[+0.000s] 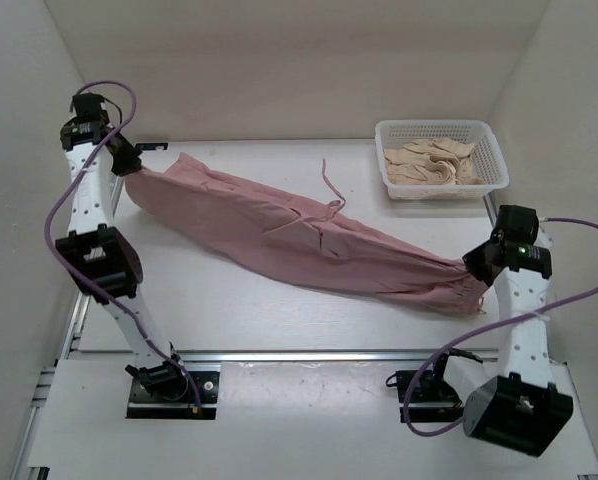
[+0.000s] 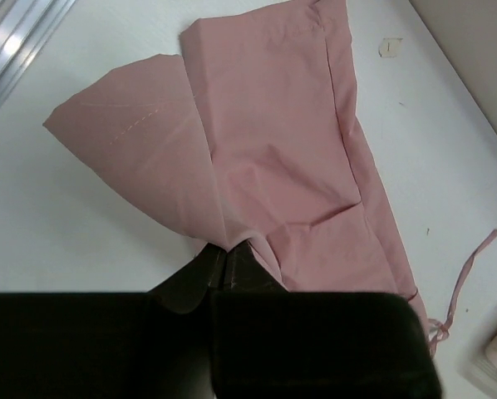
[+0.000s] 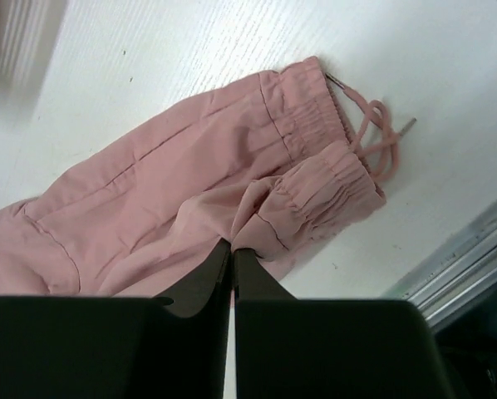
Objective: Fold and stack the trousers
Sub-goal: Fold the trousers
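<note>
Across the table [image 1: 229, 320], far left corner to near right edge, we hold the trousers [image 1: 309, 240] stretched, left pincer [image 1: 129, 168] and right pincer [image 1: 476, 262] each pinching an end. We judge this the straightening step; next, one end must be carried onto the other.

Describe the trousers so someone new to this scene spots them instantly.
Start at the white table: one long cloth stretches diagonally across it, from the left tool at far left to the right tool at near right. That is the trousers, dusty pink with a loose drawstring, unlike the beige garments piled in the white basket.
</note>
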Robot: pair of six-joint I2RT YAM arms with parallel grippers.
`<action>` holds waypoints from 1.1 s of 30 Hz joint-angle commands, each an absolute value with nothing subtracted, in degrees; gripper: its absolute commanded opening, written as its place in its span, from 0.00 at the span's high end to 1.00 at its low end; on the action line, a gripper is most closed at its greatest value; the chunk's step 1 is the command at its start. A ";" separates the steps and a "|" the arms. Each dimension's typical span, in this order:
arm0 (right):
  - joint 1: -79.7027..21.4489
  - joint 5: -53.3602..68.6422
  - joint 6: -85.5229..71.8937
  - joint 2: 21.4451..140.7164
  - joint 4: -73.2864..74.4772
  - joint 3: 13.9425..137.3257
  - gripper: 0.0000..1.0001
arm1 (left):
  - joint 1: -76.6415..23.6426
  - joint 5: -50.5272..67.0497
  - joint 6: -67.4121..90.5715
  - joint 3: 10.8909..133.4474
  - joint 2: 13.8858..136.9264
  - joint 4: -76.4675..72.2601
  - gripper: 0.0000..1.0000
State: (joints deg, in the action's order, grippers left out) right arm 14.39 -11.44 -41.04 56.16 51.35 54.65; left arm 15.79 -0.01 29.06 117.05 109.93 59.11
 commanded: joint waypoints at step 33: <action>14.68 -18.63 -40.25 88.96 39.63 71.28 0.00 | 9.93 5.71 35.17 154.89 142.92 45.79 0.00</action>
